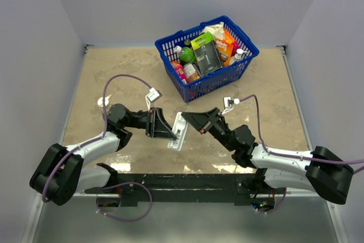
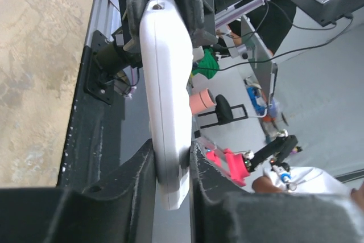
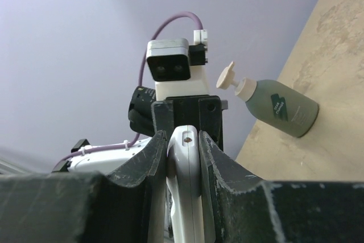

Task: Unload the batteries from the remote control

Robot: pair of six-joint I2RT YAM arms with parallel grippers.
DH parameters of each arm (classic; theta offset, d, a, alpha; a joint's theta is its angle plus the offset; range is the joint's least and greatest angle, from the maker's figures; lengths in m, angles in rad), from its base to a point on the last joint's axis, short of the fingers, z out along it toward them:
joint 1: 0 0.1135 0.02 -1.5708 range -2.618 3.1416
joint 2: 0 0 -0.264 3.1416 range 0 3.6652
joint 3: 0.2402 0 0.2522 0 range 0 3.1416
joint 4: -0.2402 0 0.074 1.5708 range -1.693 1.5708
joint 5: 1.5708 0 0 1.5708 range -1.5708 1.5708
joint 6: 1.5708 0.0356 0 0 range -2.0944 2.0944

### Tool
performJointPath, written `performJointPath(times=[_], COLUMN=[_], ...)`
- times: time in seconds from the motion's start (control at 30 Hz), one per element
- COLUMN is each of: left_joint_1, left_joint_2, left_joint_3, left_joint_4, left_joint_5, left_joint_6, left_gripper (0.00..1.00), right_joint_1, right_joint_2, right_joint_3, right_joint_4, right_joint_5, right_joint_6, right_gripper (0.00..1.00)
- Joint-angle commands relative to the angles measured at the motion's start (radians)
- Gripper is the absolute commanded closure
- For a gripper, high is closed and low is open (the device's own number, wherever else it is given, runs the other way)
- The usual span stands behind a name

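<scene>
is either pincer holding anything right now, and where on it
Both hold the slim white plastic remote control. The left pincer clamps one end of it and the right pincer clamps the opposite end.

Remote control (image 3: pixel 185 192): lower end is cut off by the frame edge below the right tool (image 3: pixel 183 143), sides are covered by its fingers. Near end is partly covered between the left tool (image 2: pixel 172 166) fingers. Recess face is not shown, so batteries cannot be made out. Labels in the basket (image 1: pixel 213 86) beyond both tools are too small to be read.
</scene>
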Motion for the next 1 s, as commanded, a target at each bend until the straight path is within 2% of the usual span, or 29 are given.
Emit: performJointPath(times=[0.0,0.03,0.13,0.23,0.3,0.4,0.57,0.77,0.97], left_joint_1=[-0.005,-0.005,-0.005,-0.005,-0.005,-0.005,-0.005,-0.005,-0.004], left_joint_2=[0.005,0.013,0.031,0.049,0.057,0.065,0.057,0.051,0.046], left_joint_3=[0.001,0.000,-0.014,-0.033,-0.043,-0.046,-0.063,-0.065,-0.062], left_joint_4=[0.081,0.078,0.118,0.220,0.289,0.306,0.326,0.330,0.320], left_joint_5=[-0.016,-0.016,-0.026,-0.029,-0.025,-0.022,-0.023,-0.020,-0.022], left_joint_6=[-0.003,-0.002,-0.042,-0.125,-0.176,-0.185,-0.194,-0.200,-0.197], left_gripper=[0.83,0.90,0.99,1.00,1.00,1.00,1.00,1.00,1.00], right_joint_1=[-0.003,-0.005,-0.005,-0.005,-0.013,-0.017,-0.017,-0.019,-0.017], right_joint_2=[-0.006,-0.002,0.008,-0.016,-0.045,-0.087,-0.139,-0.096,-0.056], right_joint_3=[-0.003,0.003,0.014,0.011,0.034,0.046,0.081,0.135,0.127], right_joint_4=[0.045,0.009,-0.006,-0.054,-0.157,-0.236,-0.337,-0.337,-0.342], right_joint_5=[0.037,0.019,-0.033,-0.090,-0.137,-0.151,-0.150,-0.214,-0.233], right_joint_6=[0.020,0.020,0.009,-0.057,-0.141,-0.187,-0.215,-0.212,-0.172], right_gripper=[0.95,0.89,0.79,0.58,0.45,0.43,0.54,0.46,0.47])
